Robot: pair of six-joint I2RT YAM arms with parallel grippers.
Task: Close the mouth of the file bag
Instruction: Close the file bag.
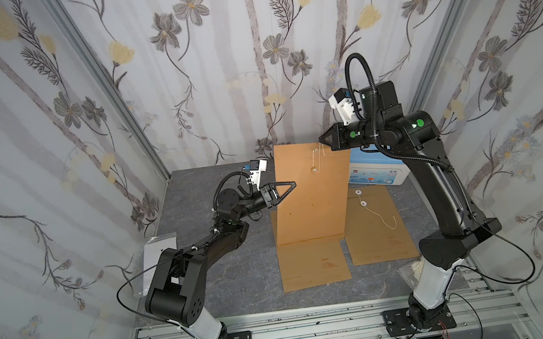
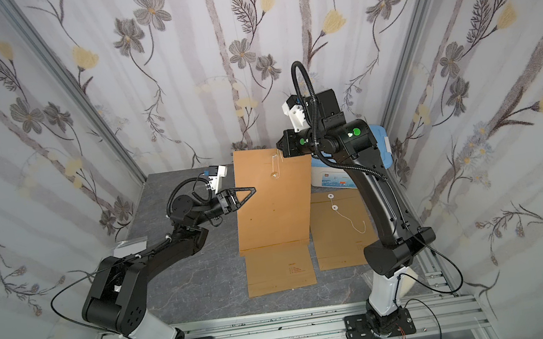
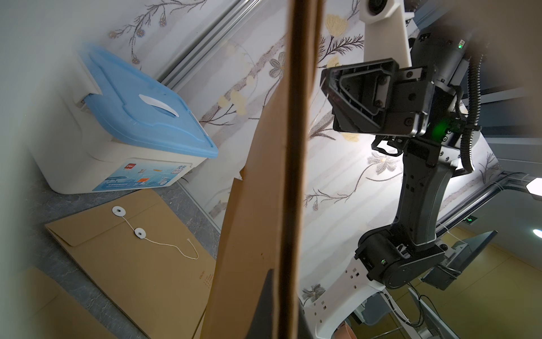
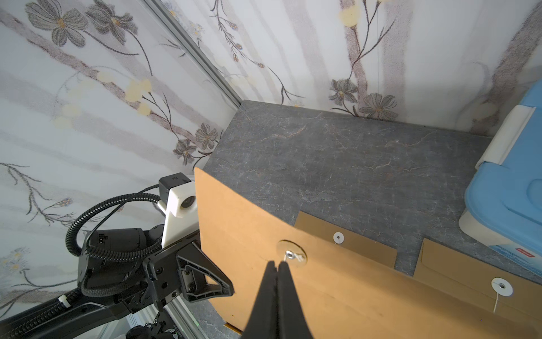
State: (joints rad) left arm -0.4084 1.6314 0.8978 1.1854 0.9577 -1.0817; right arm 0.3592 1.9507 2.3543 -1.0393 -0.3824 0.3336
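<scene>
Kraft-brown card lies flat on the grey table (image 1: 235, 283) nearest the arm bases. Whether this flat sheet (image 1: 312, 265) is the raised bag's folded lower part or a separate envelope I cannot tell. From its far edge the file bag (image 1: 314, 200) stands steeply upright, mid-table. The left gripper (image 1: 290, 187) has its jaws closed on the bag's left edge, steadying it. Higher and farther back, the right gripper (image 1: 322, 138) is pinched shut on the thin white string (image 4: 296, 257), just beside the round clasp disc (image 4: 291, 254) near the bag's top. I judge the tying step is in hand: the mouth is not yet secured. Next the string should be kept taut and carried round the disc in loops while the left grip holds the bag still. A second file bag (image 1: 376, 231) lies flat beside it. Beyond that, a blue-lidded storage box (image 1: 378, 171) stands in the far corner.
</scene>
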